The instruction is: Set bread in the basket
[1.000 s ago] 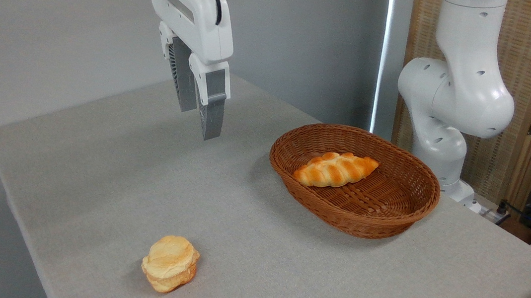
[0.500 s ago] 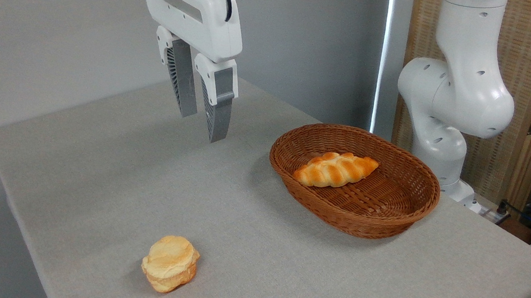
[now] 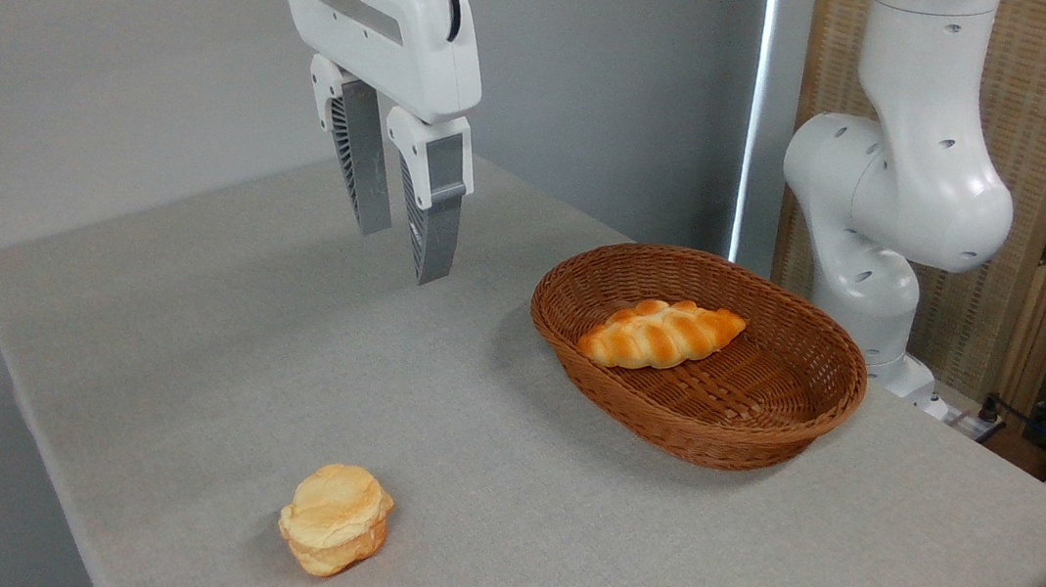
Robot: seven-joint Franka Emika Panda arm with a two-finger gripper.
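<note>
So the gripper [image 3: 401, 255] is hanging up in the air over the far left part of the grey table [image 3: 213, 337], fingers spread wide open with nothing between them. Way below it and toward the near edge sits a little round pale-yellow layered bun [image 3: 335, 518]. Off to the gripper's right and lower down, the braided bread [image 3: 661, 333] is already lying inside the oval wicker basket [image 3: 743, 437], over in its left half.
</note>
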